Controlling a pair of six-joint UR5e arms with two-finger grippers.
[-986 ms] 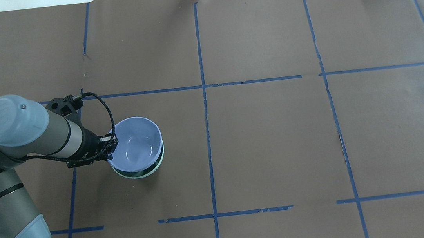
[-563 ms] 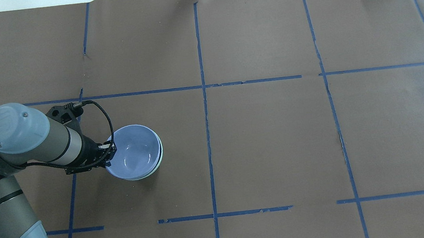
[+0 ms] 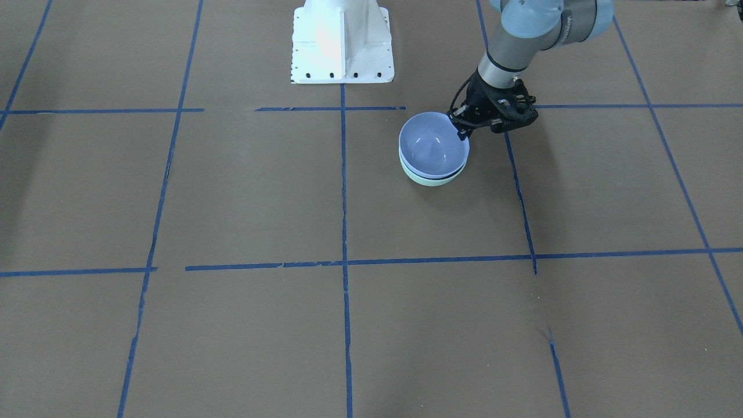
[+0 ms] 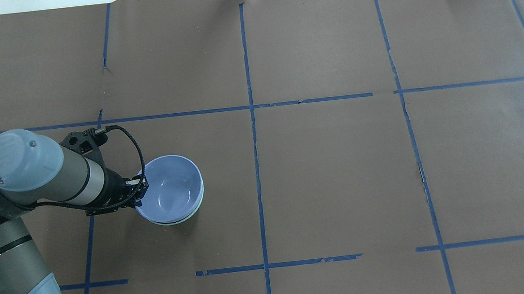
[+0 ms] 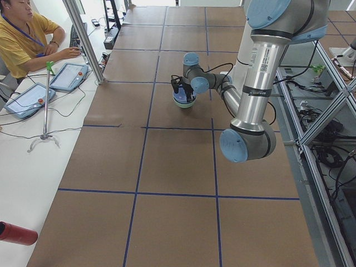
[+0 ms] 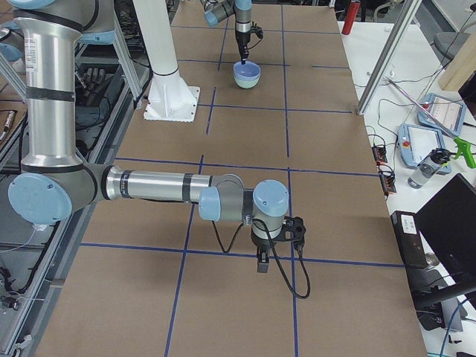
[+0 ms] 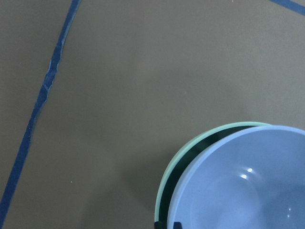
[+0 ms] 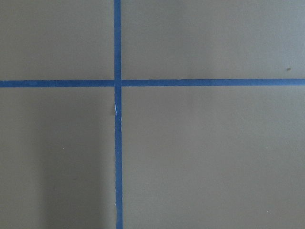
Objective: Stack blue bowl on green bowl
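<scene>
The blue bowl (image 4: 171, 188) sits nested inside the green bowl (image 4: 196, 209), left of the table's middle. Only a thin mint edge of the green bowl shows under it. In the front-facing view the blue bowl (image 3: 432, 145) rests on the green bowl (image 3: 432, 179). My left gripper (image 4: 139, 185) is shut on the blue bowl's rim at its left side. The left wrist view shows the blue bowl (image 7: 248, 186) a little off-centre in the green bowl (image 7: 183, 157). My right gripper (image 6: 262, 264) hangs over bare table far off; I cannot tell whether it is open or shut.
Brown paper with blue tape lines (image 4: 252, 119) covers the table. The white robot base (image 3: 341, 43) stands at the near edge. An operator (image 5: 22, 39) sits at the side table with tablets (image 5: 69, 76). A red cylinder (image 5: 16, 233) lies there too.
The left gripper has shifted the blue bowl slightly in the green bowl. Less of the green rim shows now. The grip on the rim looks unchanged.
</scene>
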